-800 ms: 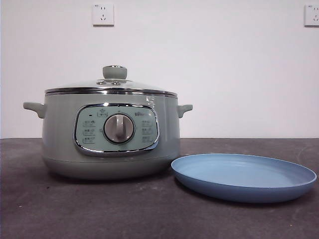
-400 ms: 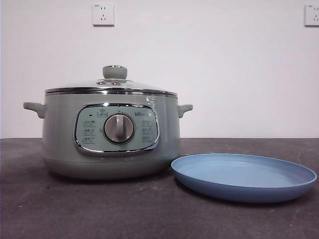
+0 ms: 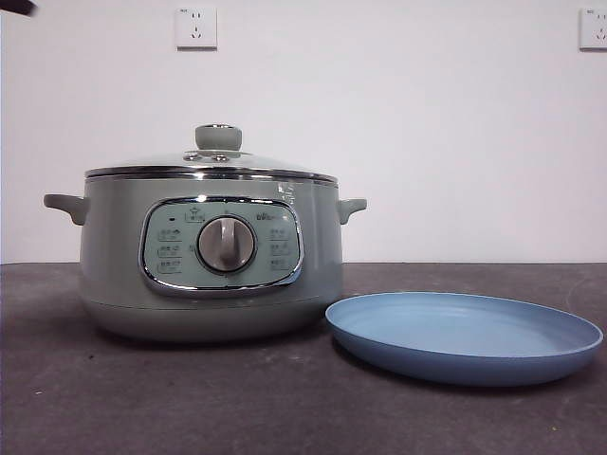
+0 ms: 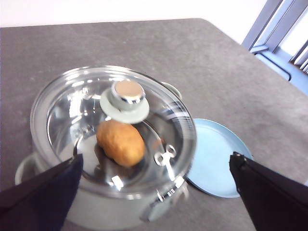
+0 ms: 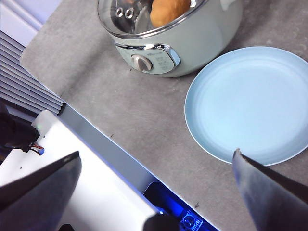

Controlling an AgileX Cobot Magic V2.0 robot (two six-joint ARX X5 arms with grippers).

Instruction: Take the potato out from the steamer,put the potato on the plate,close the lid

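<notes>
The sage-green steamer [image 3: 213,261] stands left of centre on the dark table, with the glass lid [image 3: 142,163] shut on it. In the left wrist view the orange-brown potato [image 4: 120,142] shows through the lid [image 4: 62,120], inside the pot. The light-blue plate [image 3: 465,336] lies empty just right of the steamer. My left gripper [image 4: 156,158] hangs open above the lid, touching nothing. My right gripper [image 5: 156,155] is open too, high over the table's front edge, near the plate [image 5: 250,103] and the steamer [image 5: 192,33]. The potato [image 5: 168,12] shows in that view as well.
A white wall with two sockets [image 3: 195,27] stands behind the table. The robot's white base [image 5: 82,183] sits beyond the table's front edge. A black arm tip [image 3: 14,6] shows at the front view's upper left corner.
A black arm tip has come into the front view's upper left corner. Steamer, lid and plate have not moved.
</notes>
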